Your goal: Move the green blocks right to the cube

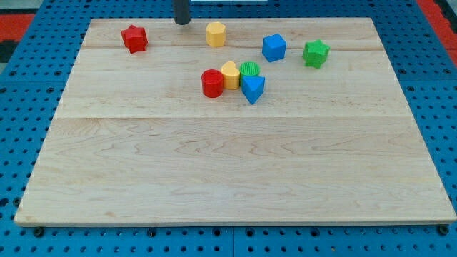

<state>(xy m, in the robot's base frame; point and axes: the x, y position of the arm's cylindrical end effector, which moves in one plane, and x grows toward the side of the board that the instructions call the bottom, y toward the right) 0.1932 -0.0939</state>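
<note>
A green star block [315, 53] lies near the view's top right, just right of a blue cube [273, 47]. A green round block [250, 69] sits mid-board, touching a yellow heart block [230, 74] on its left and a blue triangular block [252, 88] below it. My tip [183, 21] is at the board's top edge, left of a yellow pentagonal block [216, 33], far from both green blocks.
A red round block [212, 83] touches the yellow heart's left side. A red star block [134, 38] lies at the top left. The wooden board [228, 171] rests on a blue pegboard surface [21, 107].
</note>
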